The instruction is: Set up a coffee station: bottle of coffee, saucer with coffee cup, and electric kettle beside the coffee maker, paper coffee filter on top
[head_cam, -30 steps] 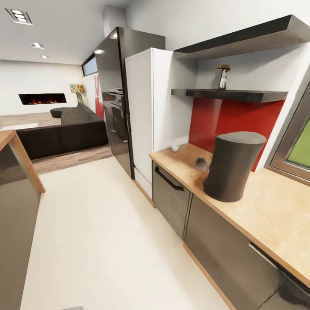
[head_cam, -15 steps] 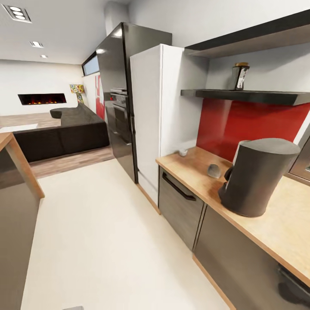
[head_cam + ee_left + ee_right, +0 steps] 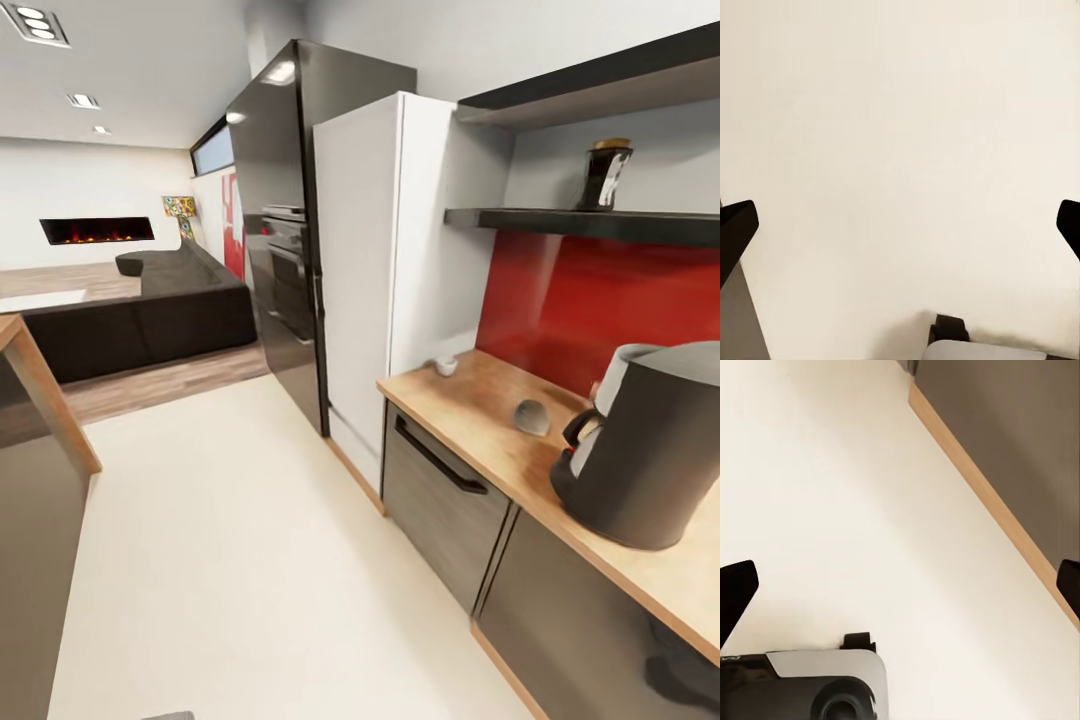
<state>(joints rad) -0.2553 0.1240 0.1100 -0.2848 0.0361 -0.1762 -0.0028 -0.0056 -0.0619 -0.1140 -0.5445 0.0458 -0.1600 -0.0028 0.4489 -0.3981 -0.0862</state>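
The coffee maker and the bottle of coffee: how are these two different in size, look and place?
The coffee maker is tall, wide and dark grey-black; the bottle of coffee is much smaller, dark, with an orange-tan cap. The coffee maker stands on the kitchen countertop; the bottle of coffee stands higher, on the kitchen shelf. The coffee maker carries a carafe with a black handle; the bottle of coffee has none. Both stand upright.

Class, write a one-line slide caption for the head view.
Coffee maker on the kitchen countertop; bottle of coffee waits on the kitchen shelf.
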